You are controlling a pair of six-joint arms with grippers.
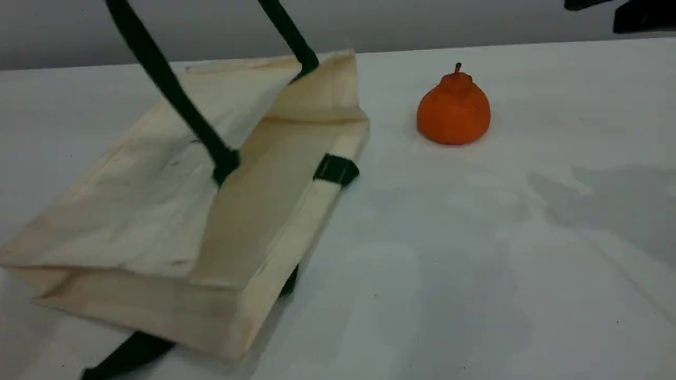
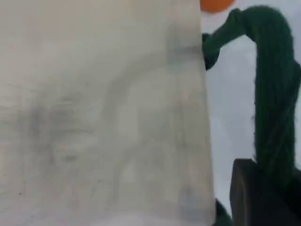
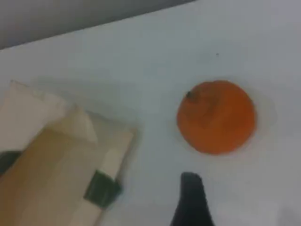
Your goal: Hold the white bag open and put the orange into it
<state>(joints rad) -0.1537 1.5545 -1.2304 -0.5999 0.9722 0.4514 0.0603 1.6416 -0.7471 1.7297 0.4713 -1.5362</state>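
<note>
Nearest, at 7 o'clock in the scene view, a slack lower strap (image 1: 127, 353) trails out on the table (image 1: 475, 274) from under the white bag (image 1: 132, 211), whose weight pins it there. The bag lies on its side. Its upper handle (image 1: 169, 84) is drawn taut toward 12 o'clock, which lifts the top panel off the bottom one, so the mouth gapes toward 3 o'clock. In the left wrist view the green strap runs straight down into the left gripper (image 2: 258, 190), whose jaws stand narrow, pinched on that handle. The pull is evidently there to keep the opening up and facing the fruit.

Farther back, at 2 o'clock, the orange (image 1: 454, 111) sits on the table stem up, well apart from the bag and not yet touched. Beyond it, at the far 1 o'clock corner, the right gripper (image 1: 615, 10) hangs with jaws wide and empty. Its wrist view puts the orange just past the fingertip (image 3: 190, 200), so it looks posed for the pickup.
</note>
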